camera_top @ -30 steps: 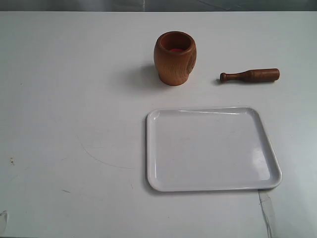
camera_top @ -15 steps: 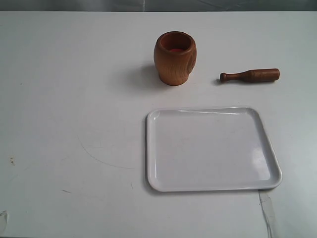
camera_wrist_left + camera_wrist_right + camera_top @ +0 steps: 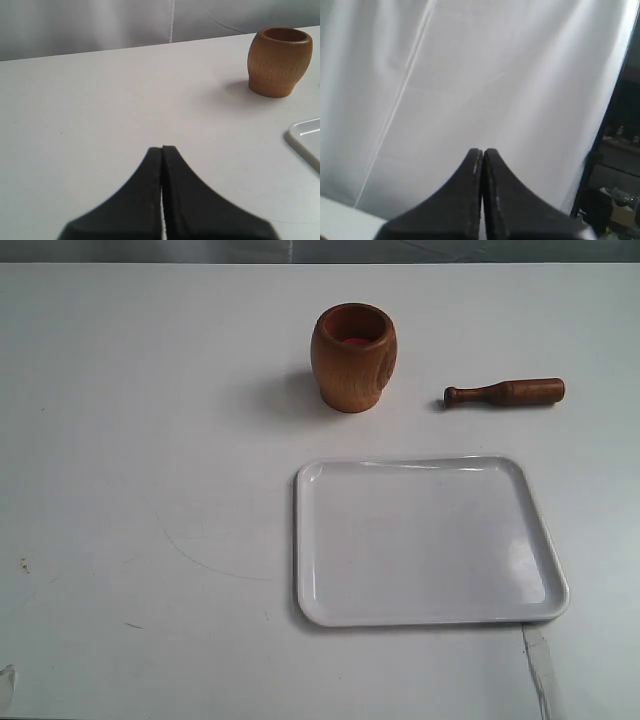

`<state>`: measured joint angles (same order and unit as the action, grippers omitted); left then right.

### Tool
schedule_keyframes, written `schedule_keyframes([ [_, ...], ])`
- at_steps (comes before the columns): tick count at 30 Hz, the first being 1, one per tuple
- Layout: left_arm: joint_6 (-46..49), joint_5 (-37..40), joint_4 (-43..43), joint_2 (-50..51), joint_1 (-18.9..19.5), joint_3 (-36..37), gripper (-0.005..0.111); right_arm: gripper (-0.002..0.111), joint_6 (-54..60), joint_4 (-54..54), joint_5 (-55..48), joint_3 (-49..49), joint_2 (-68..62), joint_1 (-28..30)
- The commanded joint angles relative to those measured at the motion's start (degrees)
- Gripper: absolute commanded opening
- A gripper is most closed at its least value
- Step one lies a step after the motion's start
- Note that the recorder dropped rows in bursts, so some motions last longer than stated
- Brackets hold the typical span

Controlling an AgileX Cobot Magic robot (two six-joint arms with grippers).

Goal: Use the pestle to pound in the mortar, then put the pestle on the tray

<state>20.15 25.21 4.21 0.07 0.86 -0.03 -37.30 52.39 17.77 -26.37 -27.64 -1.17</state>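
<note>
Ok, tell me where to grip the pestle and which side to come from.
Probably from straight above, jaws closing across the thick half of the pestle. It lies flat on the table, clear of the mortar and tray, so both long sides are free; the thin knobbed end offers less to hold.

mortar (image 3: 353, 357) left of pestle (image 3: 504, 392) | tray (image 3: 430, 611) before both

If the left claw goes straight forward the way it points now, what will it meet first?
Probably nothing soon. The shut left claw points out over the white table; the mortar and the tray lie off to one side of that line. Beyond is a grey curtain, though depth is unclear.
</note>
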Motion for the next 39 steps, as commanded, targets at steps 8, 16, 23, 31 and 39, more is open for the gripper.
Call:
schedule_keyframes([
  [8, -0.47, -0.17, -0.42, -0.07, -0.44, 0.03, 0.0, 0.0, -35.85, 47.56, 14.8, -19.02, -32.88, 0.35],
  [16, -0.47, -0.17, -0.42, -0.07, -0.44, 0.03, 0.0, 0.0, -35.84, 47.56, 19.05, -26.21, -51.48, 0.35],
  [23, -0.47, -0.17, -0.42, -0.07, -0.44, 0.03, 0.0, 0.0, -37.8, 47.56, -11.41, -27.69, -52.76, -2.99],
  [31, -0.47, -0.17, -0.42, -0.07, -0.44, 0.03, 0.0, 0.0, -22.67, 41.92, -52.56, -27.69, -48.61, -3.13],
  [39, -0.47, -0.17, -0.42, -0.07, -0.44, 0.03, 0.0, 0.0, 44.07, -0.11, -58.92, -27.69, -49.59, -3.51],
])
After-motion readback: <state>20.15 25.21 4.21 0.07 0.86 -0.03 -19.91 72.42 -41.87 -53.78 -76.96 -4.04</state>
